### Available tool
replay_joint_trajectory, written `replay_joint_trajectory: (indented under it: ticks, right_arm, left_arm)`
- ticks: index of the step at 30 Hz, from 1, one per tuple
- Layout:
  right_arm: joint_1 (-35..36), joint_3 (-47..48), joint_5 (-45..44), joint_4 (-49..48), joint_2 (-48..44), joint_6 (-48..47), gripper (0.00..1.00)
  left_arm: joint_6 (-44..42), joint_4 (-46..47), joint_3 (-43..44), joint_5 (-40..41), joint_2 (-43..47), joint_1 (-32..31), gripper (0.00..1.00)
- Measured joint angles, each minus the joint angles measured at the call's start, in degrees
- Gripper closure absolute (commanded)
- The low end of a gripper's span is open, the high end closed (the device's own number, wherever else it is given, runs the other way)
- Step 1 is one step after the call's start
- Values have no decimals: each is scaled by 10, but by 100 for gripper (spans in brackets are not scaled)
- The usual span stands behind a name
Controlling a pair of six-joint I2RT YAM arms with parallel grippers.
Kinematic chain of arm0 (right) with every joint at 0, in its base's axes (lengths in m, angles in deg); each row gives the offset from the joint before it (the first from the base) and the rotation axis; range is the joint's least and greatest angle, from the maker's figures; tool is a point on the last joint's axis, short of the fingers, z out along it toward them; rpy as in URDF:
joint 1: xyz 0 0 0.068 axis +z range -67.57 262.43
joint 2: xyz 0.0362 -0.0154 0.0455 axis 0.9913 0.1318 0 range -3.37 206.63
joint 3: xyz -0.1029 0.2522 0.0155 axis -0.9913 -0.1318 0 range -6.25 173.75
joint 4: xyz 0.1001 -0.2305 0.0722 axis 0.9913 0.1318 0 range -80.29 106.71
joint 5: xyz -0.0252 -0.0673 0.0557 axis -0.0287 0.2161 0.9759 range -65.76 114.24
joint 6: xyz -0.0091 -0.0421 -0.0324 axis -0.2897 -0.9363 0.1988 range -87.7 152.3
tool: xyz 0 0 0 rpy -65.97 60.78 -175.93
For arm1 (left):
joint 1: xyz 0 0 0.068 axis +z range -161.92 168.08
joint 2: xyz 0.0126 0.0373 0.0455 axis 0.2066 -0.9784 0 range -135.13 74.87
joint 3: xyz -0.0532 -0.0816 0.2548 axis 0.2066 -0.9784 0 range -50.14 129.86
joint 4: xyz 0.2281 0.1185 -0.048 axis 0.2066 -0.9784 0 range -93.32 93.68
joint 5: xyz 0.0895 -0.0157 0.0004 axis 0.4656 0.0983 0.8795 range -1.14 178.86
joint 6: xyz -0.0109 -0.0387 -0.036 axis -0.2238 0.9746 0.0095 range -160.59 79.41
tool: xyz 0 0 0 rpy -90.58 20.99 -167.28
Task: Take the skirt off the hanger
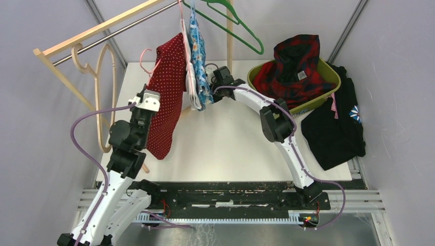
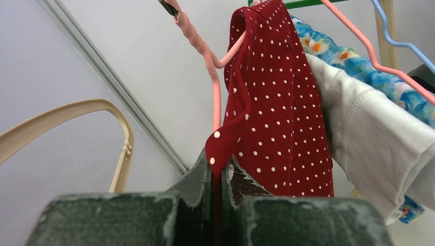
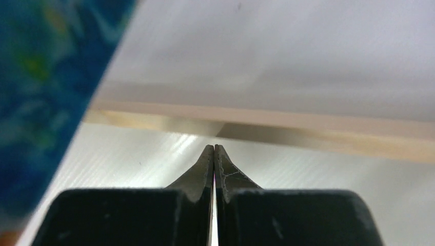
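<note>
Pale grey walls (image 1: pixel 41 113) close in the scene on the left, the back and the right, with slim metal strips (image 1: pixel 350 25) running up the two back corners at the upper left and upper right of the frame. A white table (image 1: pixel 231 148) fills the middle, evenly lit with only soft shadows, and a light wooden clothes rack (image 1: pixel 92 31) with a metal rail (image 1: pixel 120 29) slants across the upper left, its upright post near the top centre. Along the bottom edge a metal frame (image 1: pixel 359 197) borders the table's near side, with grey floor (image 1: pixel 231 236) below it.
</note>
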Motion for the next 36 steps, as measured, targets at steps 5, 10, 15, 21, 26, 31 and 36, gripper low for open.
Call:
replay_joint_trajectory:
  ticks: [5, 10, 15, 21, 26, 31, 36]
  right_arm:
    - [-1, -75, -25, 22, -60, -10, 88]
    - [-1, -175, -57, 54, -181, -29, 86]
    - [-1, -254, -89, 73, -326, -62, 85]
    - [-1, -284, -121, 95, -420, -93, 76]
    - [-1, -330, -148, 116, -461, -118, 74]
    - [-1, -345, -172, 144, -486, -140, 74]
    - [-1, -319, -202, 157, -515, -164, 75]
  left_arm:
    - [0, -3, 0, 1, 7, 0, 97]
    - [-1, -62, 9, -5, 30, 0, 97]
    - [-6, -195, 37, -67, 53, 0, 97]
    - [-5, -310, 91, -163, 51, 0, 97]
    - [-4, -422, 156, -264, 26, 0, 97]
    - [-3, -508, 185, -358, -2, 0, 97]
    - [-3, -544, 196, -426, -29, 0, 97]
